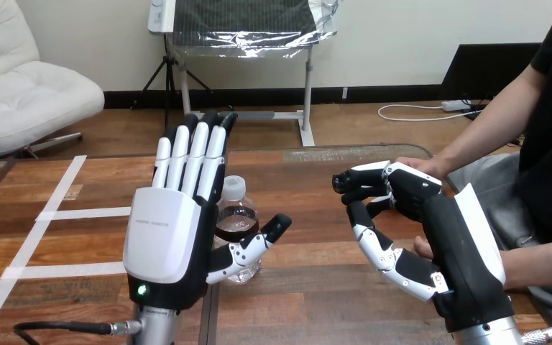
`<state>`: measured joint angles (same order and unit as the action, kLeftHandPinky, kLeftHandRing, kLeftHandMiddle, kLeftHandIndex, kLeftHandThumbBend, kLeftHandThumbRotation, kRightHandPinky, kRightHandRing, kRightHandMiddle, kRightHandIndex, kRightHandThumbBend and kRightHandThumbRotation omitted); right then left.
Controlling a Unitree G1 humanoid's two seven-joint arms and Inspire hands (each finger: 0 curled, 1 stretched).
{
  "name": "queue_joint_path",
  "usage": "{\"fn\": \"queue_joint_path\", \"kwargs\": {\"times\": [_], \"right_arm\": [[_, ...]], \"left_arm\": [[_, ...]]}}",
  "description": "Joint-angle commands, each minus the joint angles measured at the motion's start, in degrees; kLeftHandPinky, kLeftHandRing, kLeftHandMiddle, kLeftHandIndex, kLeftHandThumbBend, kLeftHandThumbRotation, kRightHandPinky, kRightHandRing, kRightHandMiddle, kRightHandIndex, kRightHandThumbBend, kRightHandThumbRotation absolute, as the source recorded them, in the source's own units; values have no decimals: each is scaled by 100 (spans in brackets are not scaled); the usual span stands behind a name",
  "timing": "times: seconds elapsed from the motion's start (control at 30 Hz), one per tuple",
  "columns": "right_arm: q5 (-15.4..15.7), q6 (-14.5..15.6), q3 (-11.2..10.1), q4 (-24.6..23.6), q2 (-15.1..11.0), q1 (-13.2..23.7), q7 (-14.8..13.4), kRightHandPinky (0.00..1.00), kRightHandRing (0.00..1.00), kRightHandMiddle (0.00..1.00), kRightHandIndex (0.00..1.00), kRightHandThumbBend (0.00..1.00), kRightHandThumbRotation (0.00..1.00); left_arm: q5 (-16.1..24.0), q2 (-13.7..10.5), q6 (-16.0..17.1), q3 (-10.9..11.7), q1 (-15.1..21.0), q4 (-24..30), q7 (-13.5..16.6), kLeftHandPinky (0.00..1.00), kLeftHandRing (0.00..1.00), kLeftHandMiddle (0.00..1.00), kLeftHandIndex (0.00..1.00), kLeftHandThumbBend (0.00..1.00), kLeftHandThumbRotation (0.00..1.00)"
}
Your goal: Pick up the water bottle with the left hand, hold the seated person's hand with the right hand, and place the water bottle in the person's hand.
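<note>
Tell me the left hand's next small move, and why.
Probably move the left hand closer to the bottle: the hand is open, fingers straight, and the bottle stands on the table just beyond its palm, not yet gripped.

The table point(309, 287) is reddish-brown wood laid in planks, smooth with a faint sheen, and strips of matt white tape point(79, 213) lie flat across it towards its left edge. The water bottle point(236, 208) is clear, glossy plastic that catches small highlights, with a white plastic cap and a dark band round its middle whose material cannot be told. The left hand point(169, 237) and the right hand point(431, 223) carry smooth, hard white plastic shells with a soft gloss over matt black bodies, and each sits on a forearm of silver metal.
</note>
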<state>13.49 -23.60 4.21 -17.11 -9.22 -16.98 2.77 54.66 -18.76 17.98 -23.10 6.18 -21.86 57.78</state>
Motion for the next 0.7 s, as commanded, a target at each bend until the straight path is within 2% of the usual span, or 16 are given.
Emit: {"fn": "queue_joint_path", "kwargs": {"times": [0.0,0.27,0.47,0.57,0.67], "right_arm": [[-24,-82,-37,-80,-13,388,-14,48,61,65,61,27,0],[-43,-116,-50,-47,-29,404,-9,48,61,65,61,27,0],[-45,-127,-55,-36,-34,413,-11,48,61,65,61,27,0],[-56,-137,-54,-30,-33,416,-9,48,61,65,61,28,0],[-62,-133,-52,-29,-31,421,-7,48,61,65,60,28,0]], "left_arm": [[0,35,114,18,411,-172,171,100,100,100,100,68,100],[1,61,197,-7,458,-304,281,100,100,100,100,70,100],[-112,103,318,4,457,-363,252,100,100,100,100,71,100],[-288,133,490,36,434,-375,141,100,100,100,100,73,99],[-648,186,720,99,381,-363,-161,100,100,100,100,74,97]]}}
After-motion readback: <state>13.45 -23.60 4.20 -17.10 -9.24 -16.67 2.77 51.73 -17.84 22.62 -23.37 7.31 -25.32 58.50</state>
